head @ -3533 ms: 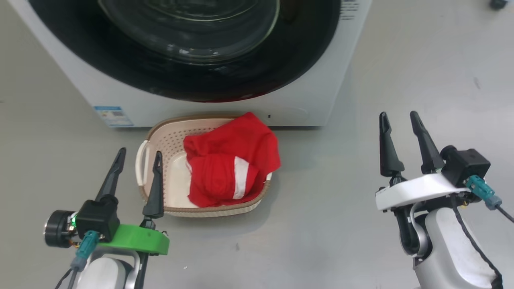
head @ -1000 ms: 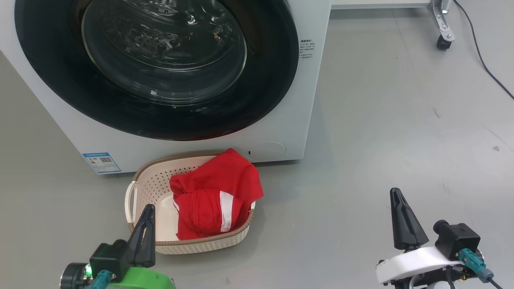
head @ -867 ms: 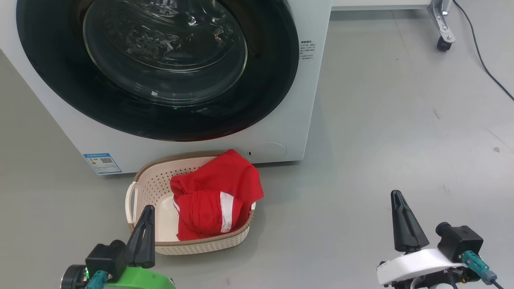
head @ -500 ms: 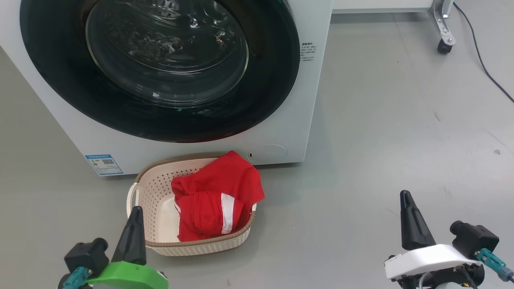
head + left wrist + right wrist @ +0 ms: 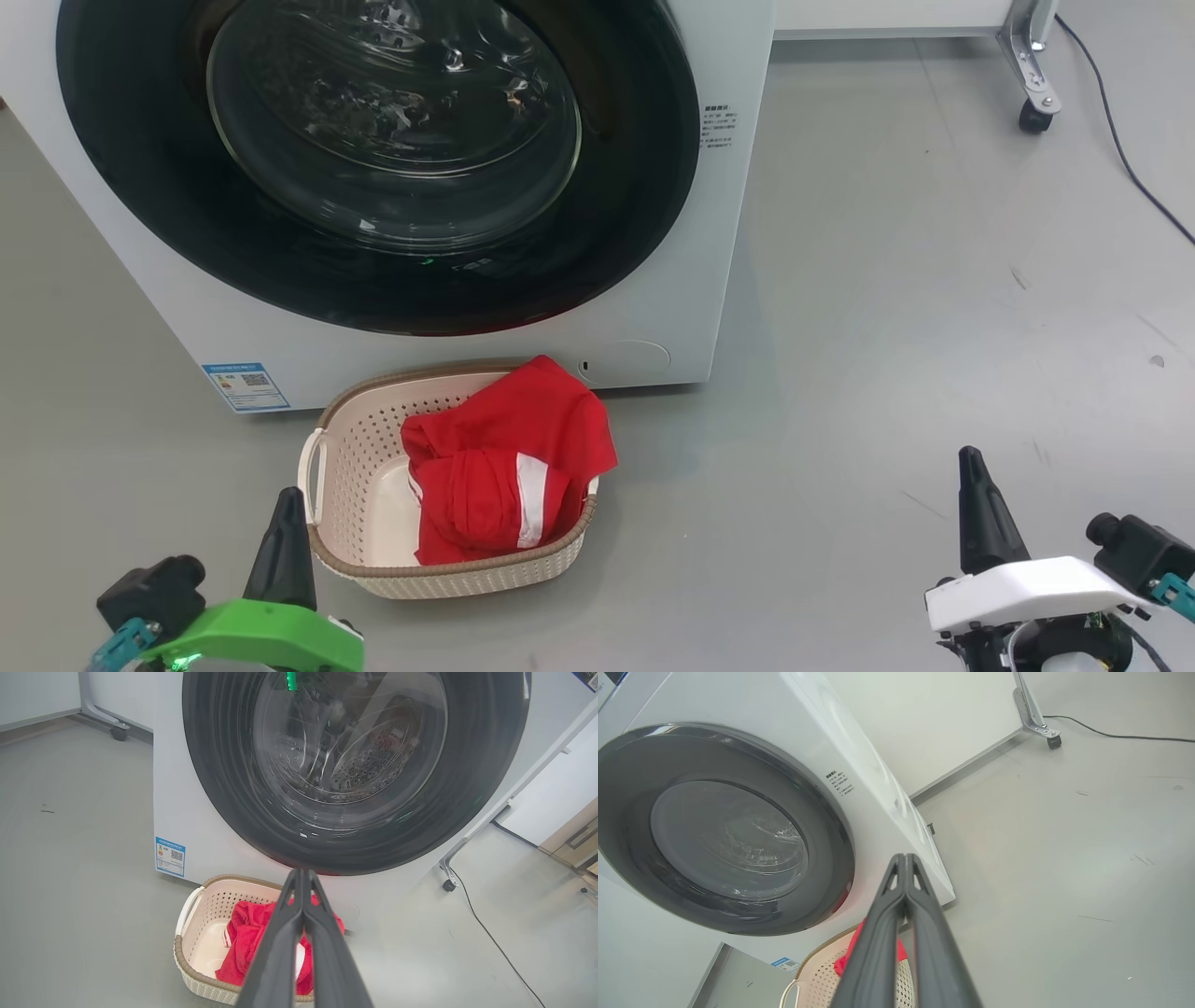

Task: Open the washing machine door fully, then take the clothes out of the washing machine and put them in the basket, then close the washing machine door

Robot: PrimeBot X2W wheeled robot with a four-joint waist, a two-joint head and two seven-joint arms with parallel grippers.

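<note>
- the washing machine door (image 5: 378, 159) is closed flush on the washing machine (image 5: 728, 233), just behind the basket (image 5: 359, 448).
- the clothes (image 5: 509, 457) lie bundled in the basket's right half, one corner over its far rim.
- left gripper (image 5: 286, 504): jaws pressed together, empty, just beside the basket's near left corner.
- right gripper (image 5: 971, 467): jaws together, empty, well apart to the basket's right.

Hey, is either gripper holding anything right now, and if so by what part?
Nothing is held. The left gripper and right gripper are both shut and empty; the clothes lie in the basket.
</note>
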